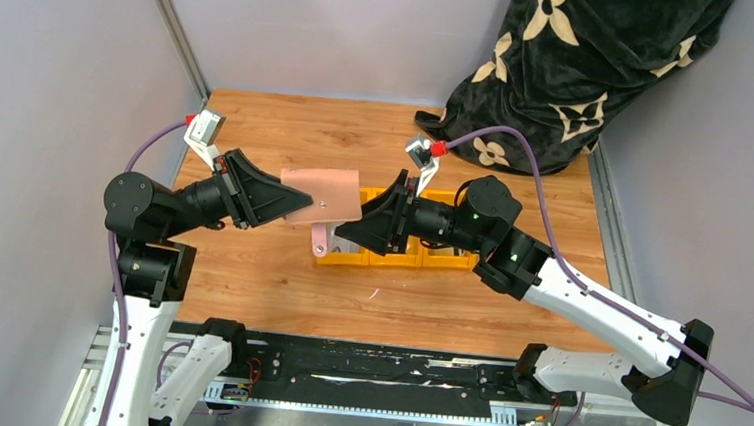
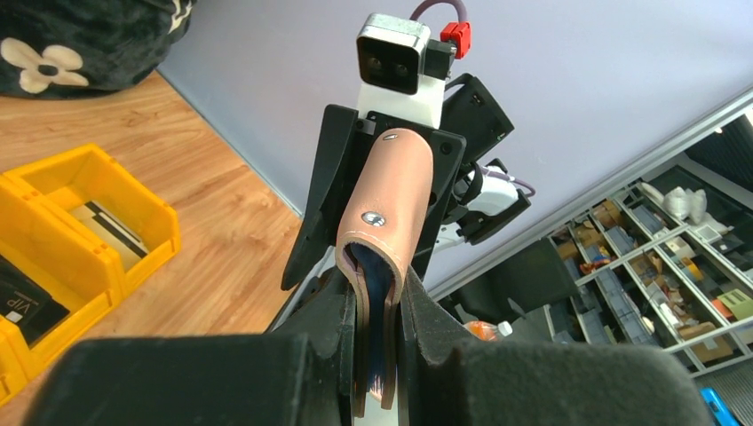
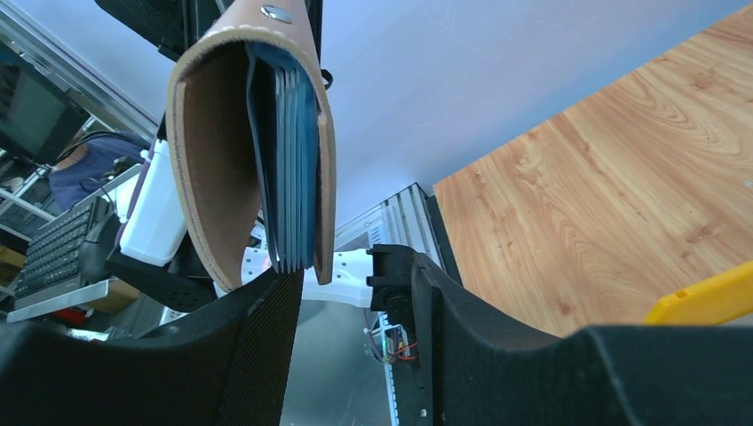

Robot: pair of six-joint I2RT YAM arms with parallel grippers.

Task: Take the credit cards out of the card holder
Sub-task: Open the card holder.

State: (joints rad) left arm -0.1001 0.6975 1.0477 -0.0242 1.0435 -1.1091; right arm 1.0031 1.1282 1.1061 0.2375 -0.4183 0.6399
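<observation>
From where I stand, the pinkish-tan leather card holder with a blue lining (image 1: 326, 193) hangs in the air high above the row of yellow plastic bins (image 1: 420, 260), clamped in the left claw (image 1: 299, 200). The right claw (image 1: 357, 224) stands open at its free end, gripping nothing. Blue layered edges (image 3: 289, 151) show inside, and I can't tell cards from pockets. I'd have it pinch one thin edge only, then draw straight out over the bins.

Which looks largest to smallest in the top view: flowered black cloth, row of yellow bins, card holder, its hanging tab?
Flowered black cloth
row of yellow bins, half hidden, so unsure against the next
card holder
hanging tab
</observation>
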